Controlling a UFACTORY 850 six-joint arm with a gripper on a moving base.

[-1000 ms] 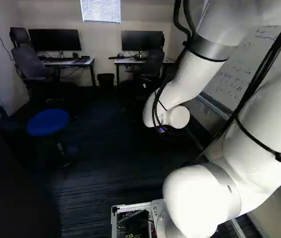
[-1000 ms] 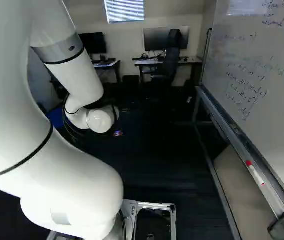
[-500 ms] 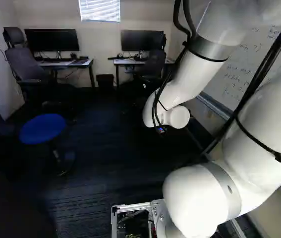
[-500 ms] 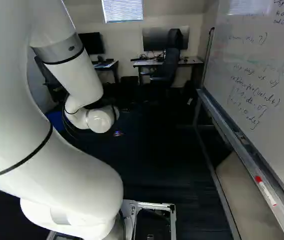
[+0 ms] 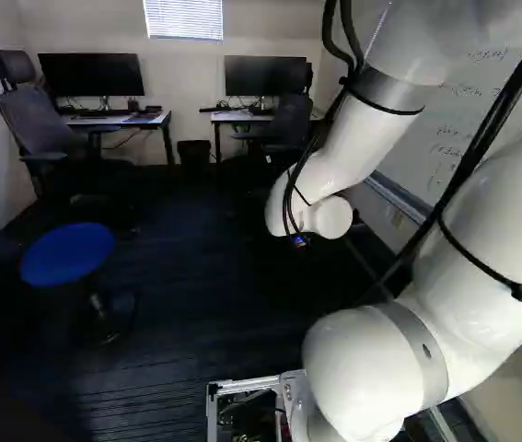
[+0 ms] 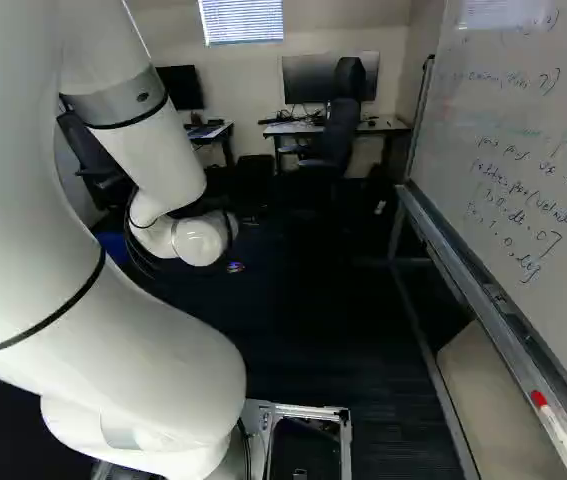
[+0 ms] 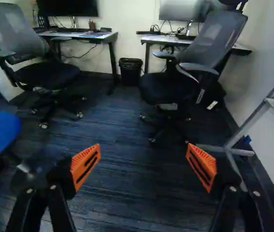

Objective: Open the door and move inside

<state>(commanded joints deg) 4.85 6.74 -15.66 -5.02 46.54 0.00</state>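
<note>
Above the dark carpet (image 7: 137, 193), the gripper (image 7: 143, 165) is held with jaws spread wide, nothing pinched. No door is shown anywhere; its opening is judged done and entry well advanced, completion unconfirmed. The carpet's far edge is lined with desks (image 7: 95, 36), its right edge with a whiteboard (image 6: 523, 130).

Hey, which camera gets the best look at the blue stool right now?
The left base view: the blue stool shows its whole seat there, with the post below. The wrist view shows the seat cut off at the edge. The right base view gives only a blue sliver beside the arm, likely that seat.
</note>
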